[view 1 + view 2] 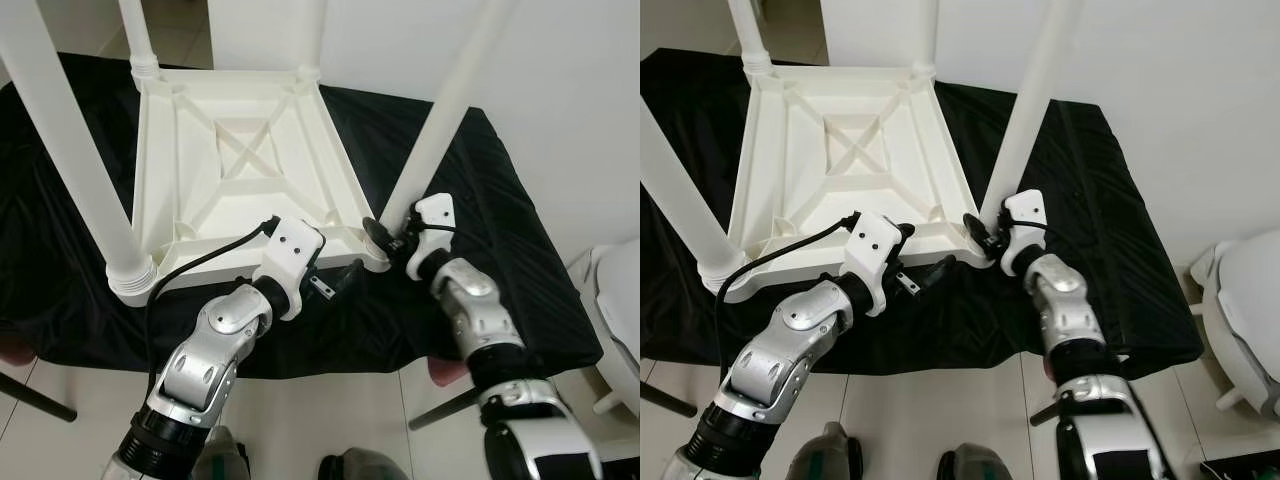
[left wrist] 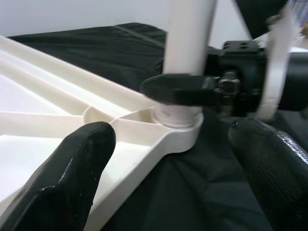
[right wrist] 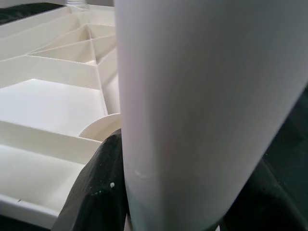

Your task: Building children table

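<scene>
A white plastic children's table [image 1: 240,150] lies upside down on a black cloth. Its legs point up, and the near right leg [image 1: 450,110] stands in the corner socket [image 2: 179,126]. My right gripper [image 1: 385,235] is shut on that leg just above the socket. In the right wrist view the leg [image 3: 202,96] sits close between the black fingers [image 3: 98,192]. My left gripper [image 1: 335,282] is open at the table's front edge near the same corner, with its fingertips [image 2: 72,168] on either side of the rim and holding nothing.
The near left leg [image 1: 70,150] and the two far legs [image 1: 140,40] rise steeply around the work area. The black cloth [image 1: 520,260] drops off at the front edge. A white object [image 1: 615,300] stands on the floor to the right. A black cable [image 1: 190,265] loops from my left wrist.
</scene>
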Tool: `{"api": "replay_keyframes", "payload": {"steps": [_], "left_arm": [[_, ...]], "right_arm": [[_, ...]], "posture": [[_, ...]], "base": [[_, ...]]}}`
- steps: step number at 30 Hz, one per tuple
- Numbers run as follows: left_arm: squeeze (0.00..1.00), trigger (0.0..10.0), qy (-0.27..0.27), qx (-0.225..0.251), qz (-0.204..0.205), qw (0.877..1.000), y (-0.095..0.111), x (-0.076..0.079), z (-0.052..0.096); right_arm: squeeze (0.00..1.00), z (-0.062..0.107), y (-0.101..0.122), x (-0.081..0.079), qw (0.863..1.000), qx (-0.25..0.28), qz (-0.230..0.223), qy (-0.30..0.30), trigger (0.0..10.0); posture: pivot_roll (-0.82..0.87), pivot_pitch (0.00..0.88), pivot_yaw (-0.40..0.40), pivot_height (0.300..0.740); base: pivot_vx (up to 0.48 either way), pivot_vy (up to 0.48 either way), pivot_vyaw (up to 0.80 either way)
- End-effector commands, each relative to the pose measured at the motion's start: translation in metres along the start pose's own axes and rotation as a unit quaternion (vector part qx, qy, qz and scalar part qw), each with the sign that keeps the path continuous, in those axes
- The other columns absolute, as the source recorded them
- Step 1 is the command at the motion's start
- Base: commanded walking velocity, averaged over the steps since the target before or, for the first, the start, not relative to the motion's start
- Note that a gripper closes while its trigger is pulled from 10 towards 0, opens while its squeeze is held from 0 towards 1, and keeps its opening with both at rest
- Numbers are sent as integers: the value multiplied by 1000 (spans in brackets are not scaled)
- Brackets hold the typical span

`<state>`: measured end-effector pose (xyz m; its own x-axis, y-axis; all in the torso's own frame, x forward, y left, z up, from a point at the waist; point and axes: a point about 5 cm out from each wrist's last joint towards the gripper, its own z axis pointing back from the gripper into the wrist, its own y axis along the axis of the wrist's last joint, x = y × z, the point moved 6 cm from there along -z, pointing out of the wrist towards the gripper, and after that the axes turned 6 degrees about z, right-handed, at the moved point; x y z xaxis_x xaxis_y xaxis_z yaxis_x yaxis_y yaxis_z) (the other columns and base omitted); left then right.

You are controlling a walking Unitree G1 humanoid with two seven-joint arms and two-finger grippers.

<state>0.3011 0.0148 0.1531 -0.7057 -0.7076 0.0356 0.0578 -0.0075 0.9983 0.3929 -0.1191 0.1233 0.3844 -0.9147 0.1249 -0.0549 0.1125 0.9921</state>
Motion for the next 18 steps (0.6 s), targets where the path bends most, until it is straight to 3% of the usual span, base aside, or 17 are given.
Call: {"api": "replay_keyframes", "payload": {"steps": [1, 6, 10, 13, 14, 18], "left_arm": [[0, 10000, -4, -5, 3, 1000, -2, 2, -1], [0, 10000, -6, -5, 1, 1000, -2, 2, -2], [0, 10000, -3, -3, 1, 1000, -2, 1, -2], [0, 10000, -3, -3, 1, 1000, -2, 1, -2], [0, 10000, -3, -3, 2, 1000, -2, 1, -2], [0, 10000, -3, -3, 2, 1000, -2, 2, -2]], "right_arm": [[0, 7, -7, 23, 996, -18, -6, -91, 10000], [0, 11, -8, 22, 988, -25, -15, -151, 10000], [0, 11, -11, 1, 983, -36, -32, -178, 10000], [0, 11, -11, -3, 983, -39, -35, -179, 10000], [1000, 11, -9, -6, 983, -35, -43, -175, 10000], [1000, 8, 5, -11, 988, -1, -61, -141, 10000]], "posture": [[-42, 12, -75, 740], [-41, 12, -76, 740], [-29, 5, -82, 740], [-29, 5, -82, 740], [-29, 4, -84, 740], [-27, 0, -88, 740]], "base": [[0, 0, 0], [0, 0, 0], [0, 0, 0], [0, 0, 0], [0, 0, 0], [0, 0, 0]]}}
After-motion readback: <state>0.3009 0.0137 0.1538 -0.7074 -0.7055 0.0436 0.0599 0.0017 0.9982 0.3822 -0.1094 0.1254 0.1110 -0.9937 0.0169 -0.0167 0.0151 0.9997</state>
